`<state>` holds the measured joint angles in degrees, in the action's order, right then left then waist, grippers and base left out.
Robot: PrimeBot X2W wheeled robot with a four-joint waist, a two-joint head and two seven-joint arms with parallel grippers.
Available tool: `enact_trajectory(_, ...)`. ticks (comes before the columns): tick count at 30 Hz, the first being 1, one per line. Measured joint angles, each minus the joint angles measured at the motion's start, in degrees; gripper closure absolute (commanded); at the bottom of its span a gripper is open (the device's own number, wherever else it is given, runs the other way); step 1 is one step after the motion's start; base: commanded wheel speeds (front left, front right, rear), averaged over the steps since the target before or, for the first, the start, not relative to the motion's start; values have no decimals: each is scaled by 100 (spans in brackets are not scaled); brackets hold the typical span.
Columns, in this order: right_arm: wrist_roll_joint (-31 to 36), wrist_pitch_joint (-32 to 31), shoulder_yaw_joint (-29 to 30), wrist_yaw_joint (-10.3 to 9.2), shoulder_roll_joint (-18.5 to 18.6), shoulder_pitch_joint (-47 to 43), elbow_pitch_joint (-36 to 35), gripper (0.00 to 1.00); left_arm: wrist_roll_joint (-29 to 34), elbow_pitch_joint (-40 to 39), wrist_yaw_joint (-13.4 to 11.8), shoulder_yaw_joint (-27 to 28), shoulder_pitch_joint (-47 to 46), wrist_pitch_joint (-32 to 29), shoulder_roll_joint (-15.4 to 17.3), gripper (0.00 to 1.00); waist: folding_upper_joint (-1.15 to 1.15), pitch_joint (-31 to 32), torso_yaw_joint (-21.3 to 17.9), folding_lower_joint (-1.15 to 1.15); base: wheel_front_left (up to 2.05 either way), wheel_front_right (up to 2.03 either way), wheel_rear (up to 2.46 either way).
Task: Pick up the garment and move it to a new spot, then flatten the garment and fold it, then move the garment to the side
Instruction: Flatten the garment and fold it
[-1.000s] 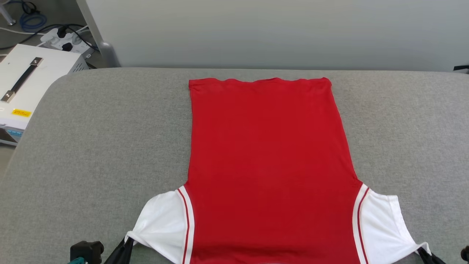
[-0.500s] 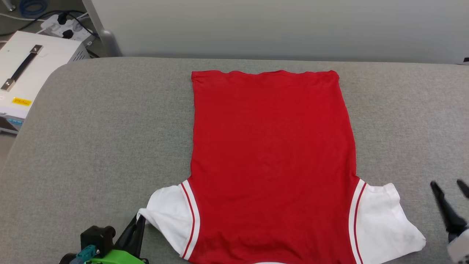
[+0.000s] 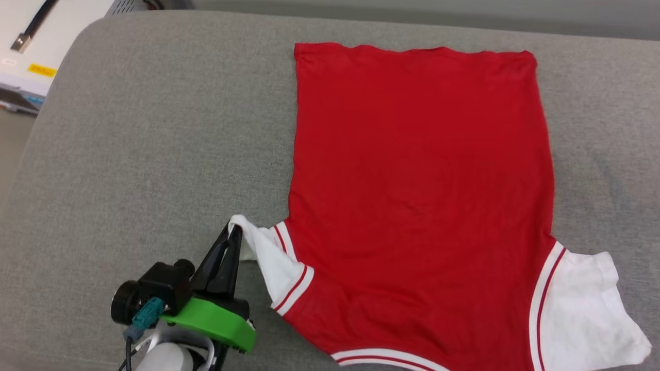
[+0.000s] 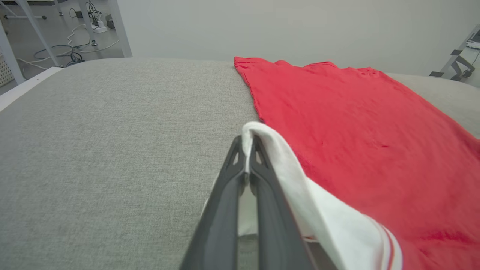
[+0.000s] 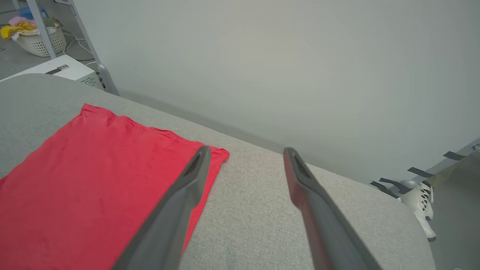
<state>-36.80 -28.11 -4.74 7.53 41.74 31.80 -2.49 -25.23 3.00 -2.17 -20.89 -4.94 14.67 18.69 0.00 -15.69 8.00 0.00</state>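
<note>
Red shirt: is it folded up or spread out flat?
Spread flat: the garment lies open on the grey surface, one white sleeve pinched up.

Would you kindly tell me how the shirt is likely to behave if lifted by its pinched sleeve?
Probably floppy: the sleeve drapes limply over the shut left jaws. Likely light, since that small pinch holds the sleeve up. The shirt lies flat on a woven grey pad, so it may drag and bunch rather than slide.

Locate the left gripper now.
Head view, lower left: the left gripper, over the grey padded surface, is shut on the white sleeve tip of the garment.
</note>
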Motion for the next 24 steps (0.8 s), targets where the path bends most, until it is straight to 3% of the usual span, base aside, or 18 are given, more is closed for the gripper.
enact_trajectory(6, -397, -2346, -667, 0, 324, 1611, 648, 0, 268, -242, 147, 85, -299, -1, -337, 100, 0, -593, 319, 0, 0, 0, 0)
enact_trajectory(11, -282, -3485, -965, 0, 212, 2577, 1236, 0, 492, -314, 314, 124, -489, 0, -649, 100, 0, -1065, 586, 1, 0, 0, 0)
enact_trajectory(15, 18, -3886, -1154, 0, 40, 3109, 1582, 0, 623, -322, 454, 197, -589, 0, -898, 100, 0, -1442, 797, 1, 0, 0, 0)
enact_trajectory(24, 389, -3920, -1561, -3, -13, 3265, 2235, 0, 898, -269, 706, 391, -748, 0, -1249, 100, 0, -2174, 1180, 1, 0, 0, 0)
